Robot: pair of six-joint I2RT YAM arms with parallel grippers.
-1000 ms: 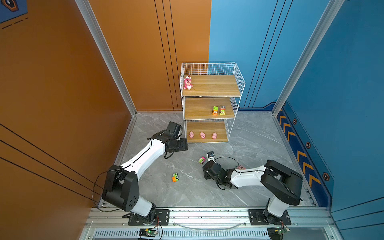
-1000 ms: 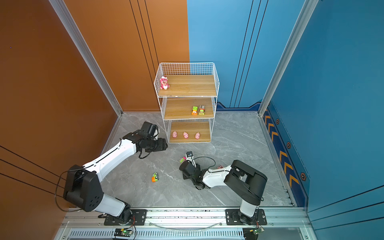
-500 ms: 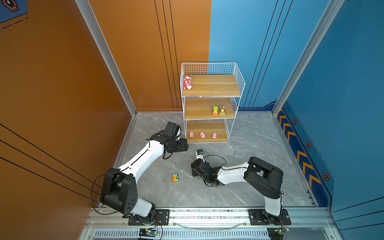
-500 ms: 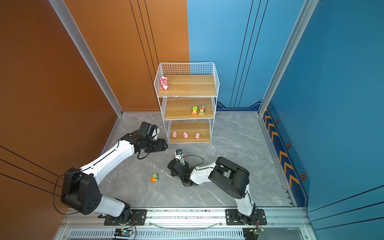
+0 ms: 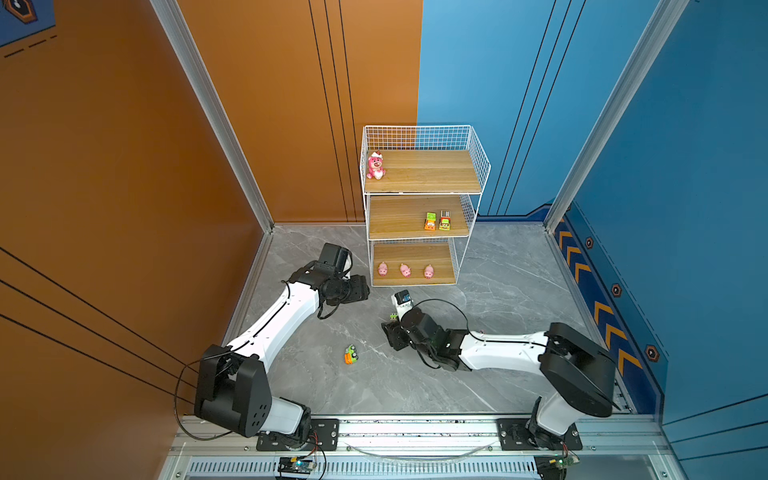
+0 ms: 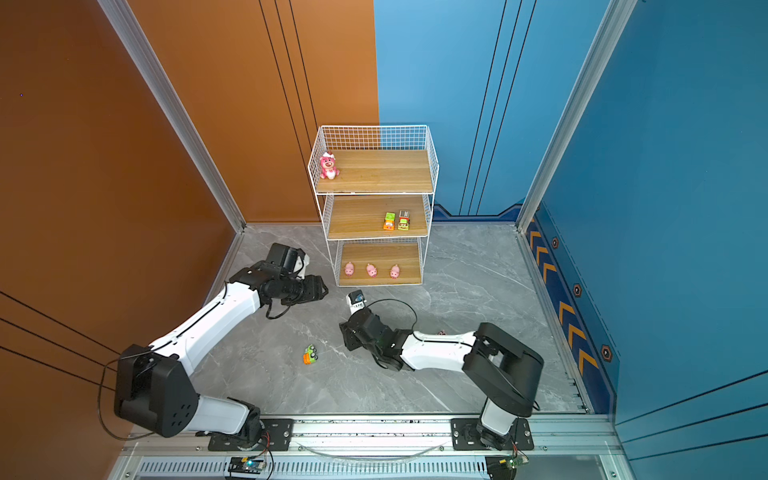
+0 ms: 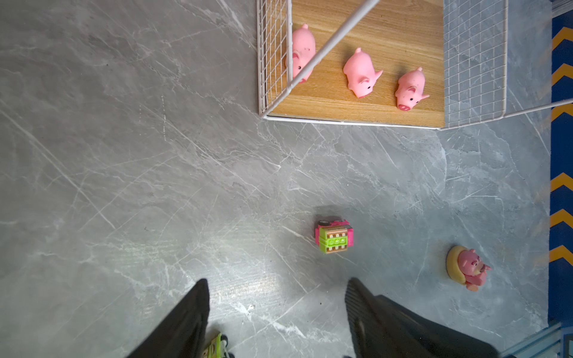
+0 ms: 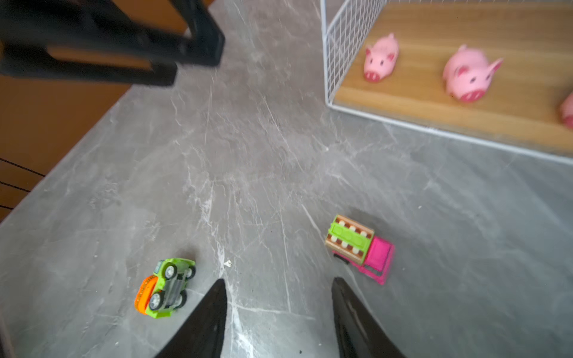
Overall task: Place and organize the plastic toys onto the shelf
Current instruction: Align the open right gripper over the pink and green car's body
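The shelf (image 5: 432, 170) holds a pink bear (image 5: 375, 165) on its top board, two toy vehicles (image 5: 437, 221) on the middle board and three pink pigs (image 5: 405, 270) on the bottom board. A green and orange car (image 8: 166, 288) lies overturned on the floor. A pink and green truck (image 8: 359, 248) sits nearby, and a pink bear on a tan base (image 7: 468, 268) lies further off. My right gripper (image 8: 278, 280) hovers open between the car and the truck, holding nothing. My left gripper (image 7: 276, 280) is open over bare floor left of the shelf.
The floor is grey marble (image 5: 498, 291), walled in orange on the left and blue on the right. The right arm's cable (image 5: 440, 301) loops over the floor in front of the shelf. A metal rail (image 5: 415, 428) runs along the near edge.
My right gripper has lifted off the floor and shifted slightly left. The left arm has hardly moved.
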